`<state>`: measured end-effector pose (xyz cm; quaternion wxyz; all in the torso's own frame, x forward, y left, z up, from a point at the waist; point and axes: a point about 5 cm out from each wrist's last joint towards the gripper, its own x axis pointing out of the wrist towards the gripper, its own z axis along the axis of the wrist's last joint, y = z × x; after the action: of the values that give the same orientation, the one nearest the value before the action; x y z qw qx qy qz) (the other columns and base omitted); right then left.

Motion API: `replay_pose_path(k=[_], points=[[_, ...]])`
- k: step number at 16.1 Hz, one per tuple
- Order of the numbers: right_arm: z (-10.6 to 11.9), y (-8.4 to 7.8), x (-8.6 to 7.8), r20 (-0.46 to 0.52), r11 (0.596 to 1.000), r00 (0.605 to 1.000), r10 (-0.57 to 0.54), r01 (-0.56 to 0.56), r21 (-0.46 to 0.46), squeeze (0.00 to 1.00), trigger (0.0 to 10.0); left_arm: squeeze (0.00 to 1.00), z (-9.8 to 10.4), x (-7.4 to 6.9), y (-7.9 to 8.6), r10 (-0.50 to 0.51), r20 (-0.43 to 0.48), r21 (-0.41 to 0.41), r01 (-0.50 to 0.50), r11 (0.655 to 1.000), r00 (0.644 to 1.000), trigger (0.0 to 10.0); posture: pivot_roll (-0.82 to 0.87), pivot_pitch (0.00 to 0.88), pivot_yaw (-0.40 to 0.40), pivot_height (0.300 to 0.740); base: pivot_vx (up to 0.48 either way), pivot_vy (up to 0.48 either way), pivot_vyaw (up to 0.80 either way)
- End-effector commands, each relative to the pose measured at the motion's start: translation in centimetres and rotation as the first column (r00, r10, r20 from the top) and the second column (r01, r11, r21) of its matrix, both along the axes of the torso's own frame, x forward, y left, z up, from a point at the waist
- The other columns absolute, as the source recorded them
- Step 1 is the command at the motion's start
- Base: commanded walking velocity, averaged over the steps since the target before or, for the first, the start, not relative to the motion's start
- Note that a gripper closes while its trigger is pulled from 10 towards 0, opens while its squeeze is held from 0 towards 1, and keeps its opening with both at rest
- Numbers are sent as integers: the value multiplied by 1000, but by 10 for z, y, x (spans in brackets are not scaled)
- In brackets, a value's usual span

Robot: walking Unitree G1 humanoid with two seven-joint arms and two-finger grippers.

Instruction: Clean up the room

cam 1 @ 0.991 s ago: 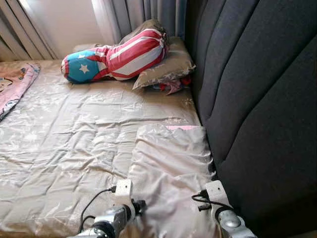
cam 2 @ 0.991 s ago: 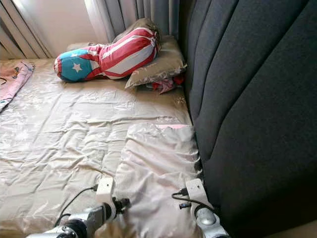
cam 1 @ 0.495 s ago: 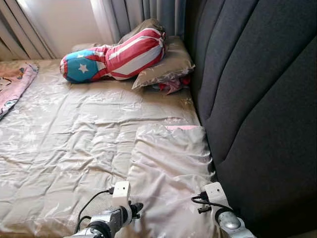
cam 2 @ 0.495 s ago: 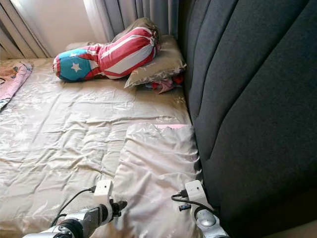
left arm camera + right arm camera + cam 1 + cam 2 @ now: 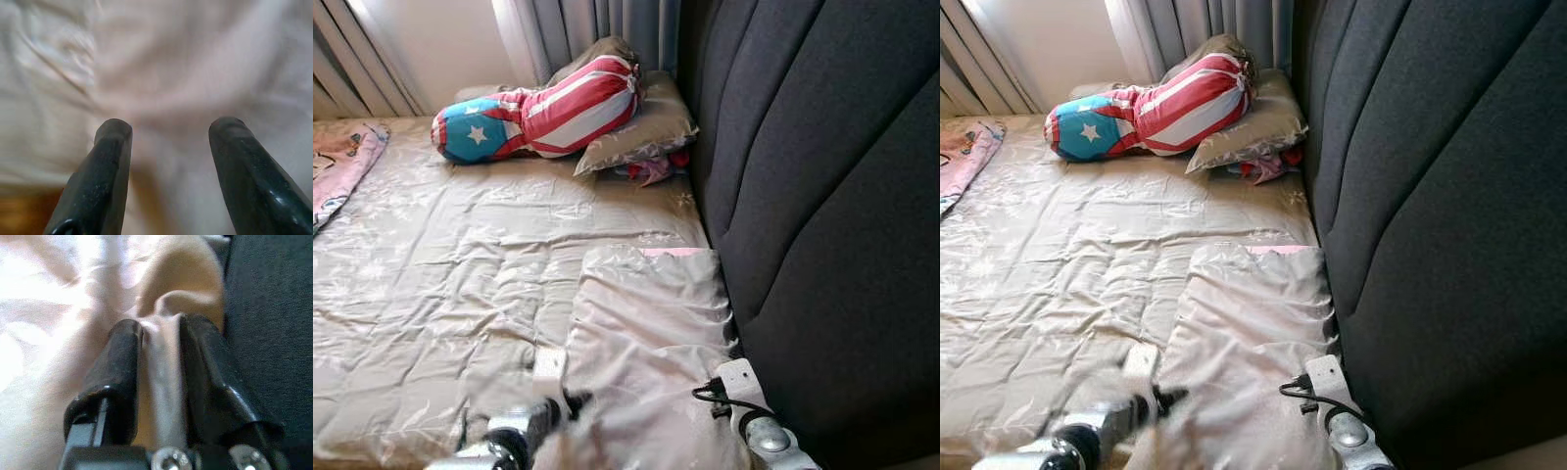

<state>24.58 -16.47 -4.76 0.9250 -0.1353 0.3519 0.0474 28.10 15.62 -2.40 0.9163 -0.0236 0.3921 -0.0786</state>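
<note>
A beige pillow point(image 5: 651, 323) lies flat on the bed's quilt point(image 5: 440, 264), at the near right, its right edge against the dark padded headboard point(image 5: 822, 196). The right gripper point(image 5: 159, 340) sits at the pillow's near right corner, just beside the headboard, its two black fingers point(image 5: 117, 362) pressed together on a raised fold of the pillow's cloth — the fold stands up between them. The left gripper point(image 5: 168, 129) is at the pillow's near left edge, blurred in the head views; its fingers point(image 5: 110, 147) are spread apart, with pale fabric lying beyond the tips and nothing between them.

At the far end of the bed, by the grey curtains point(image 5: 597, 24), a red-and-white striped bolster with a blue starred end point(image 5: 543, 113) rests partly on a second beige pillow point(image 5: 646, 132), which lies against the headboard. A small reddish item point(image 5: 656, 168) pokes out from under that pillow — too small to identify. A pink patterned blanket point(image 5: 337, 171) lies at the far left edge of the bed.
</note>
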Motion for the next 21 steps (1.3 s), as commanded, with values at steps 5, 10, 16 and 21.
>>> replay_pose_path(k=[5, 10, 16, 21], points=[[11, -11, 3, 154, 997, 986, -64, 56, 54, 0, 10000, 0, 12, 6, 28, 101, 223, 74, -120, 990, 970, 10000, -13, 4, 11, 740, 0, 0, 0], [4, -3, -10, 147, 980, 980, -133, 109, 164, 0, 10000, 0, 11, -4, 29, 156, 305, 70, -185, 980, 940, 10000, -19, 0, 17, 740, 0, 0, 0], [10, 1, -1, 170, 974, 977, -127, 90, 209, 0, 10000, 0, 4, -12, 29, 187, 288, 59, -213, 975, 939, 10000, -18, 0, 23, 740, 0, 0, 0], [14, -2, 4, 198, 964, 967, -160, 110, 241, 0, 10000, 0, -8, -24, 38, 191, 217, 82, -212, 974, 957, 10000, -24, 0, 25, 740, 0, 230, 413]])
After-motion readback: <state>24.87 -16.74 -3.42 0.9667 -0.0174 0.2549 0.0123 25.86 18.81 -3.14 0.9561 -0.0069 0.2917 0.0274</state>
